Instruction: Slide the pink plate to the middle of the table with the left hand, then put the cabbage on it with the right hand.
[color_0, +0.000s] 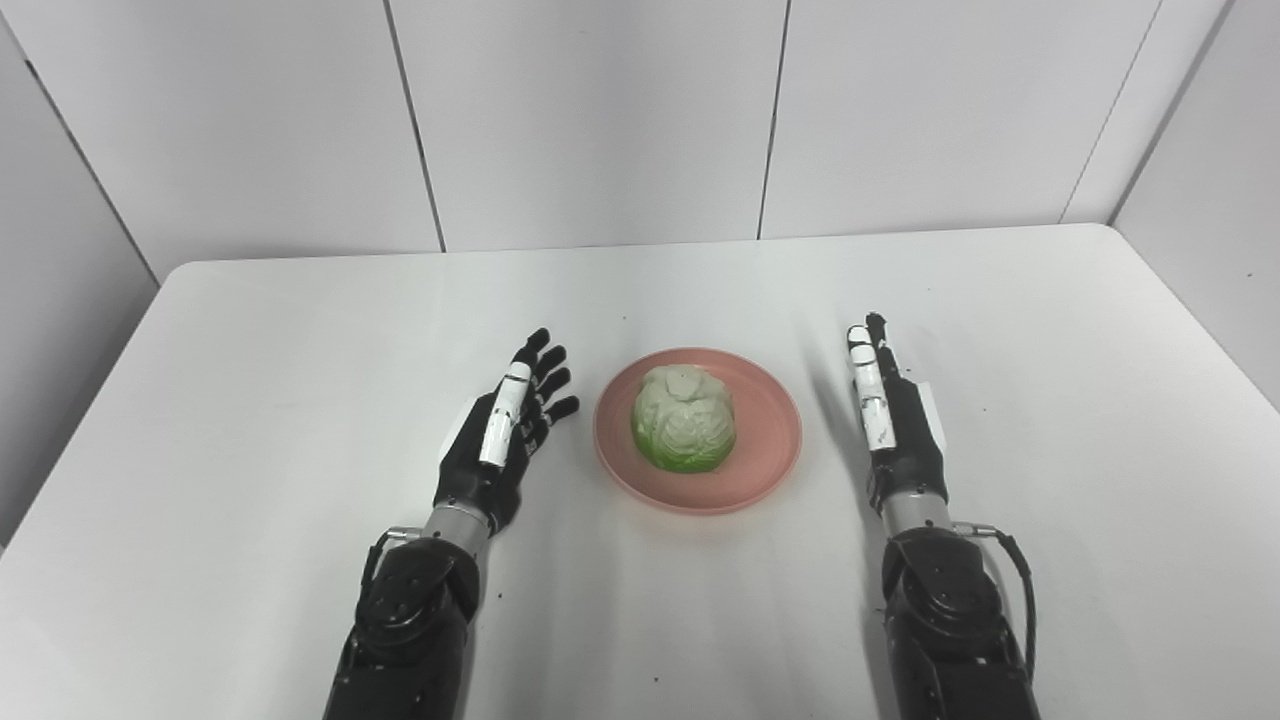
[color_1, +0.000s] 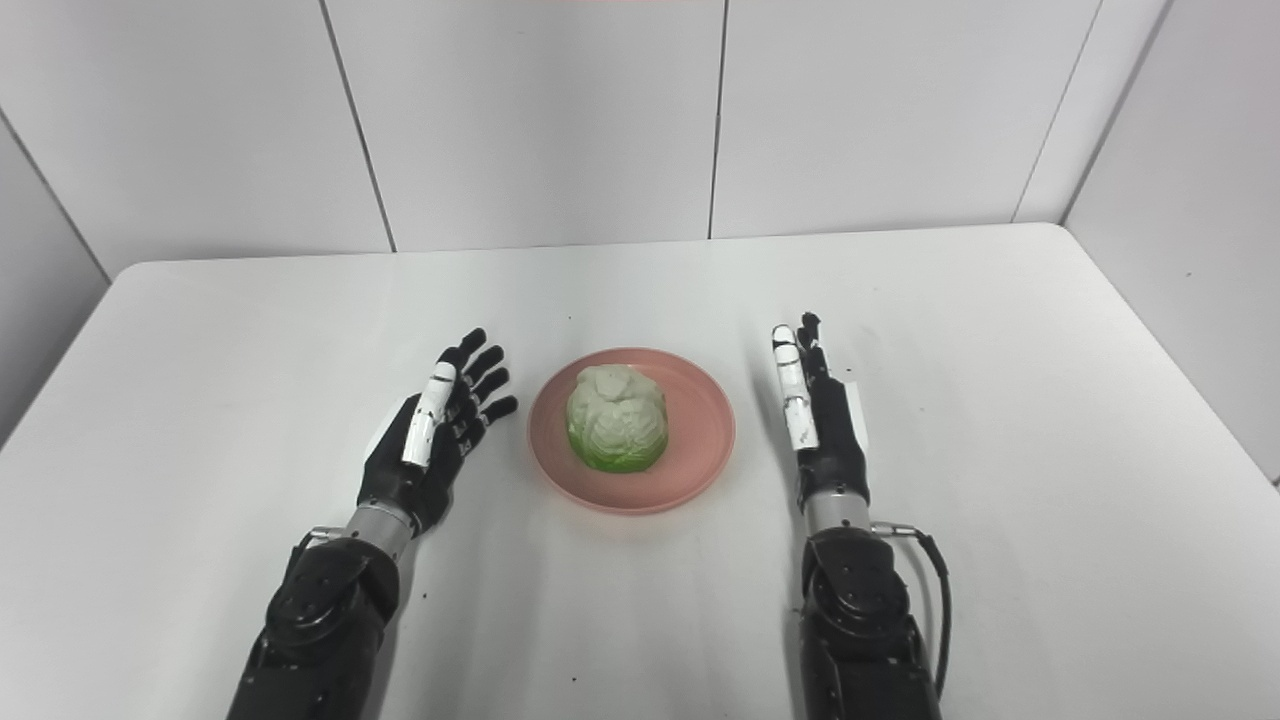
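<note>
While cabbage (color_0: 684, 432) sits on pink plate (color_0: 770, 450), left hand (color_0: 505, 430) and right hand (color_0: 890, 410) flank it, fingers spread, empty.

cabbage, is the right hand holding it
No, the cabbage sits on the pink plate, and the right hand is open beside it.

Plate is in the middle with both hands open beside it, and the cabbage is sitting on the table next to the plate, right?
Not quite. The cabbage sits on the pink plate, not on the table beside it, as the left eye view shows. The rest holds: left hand and right hand are open on either side.
</note>
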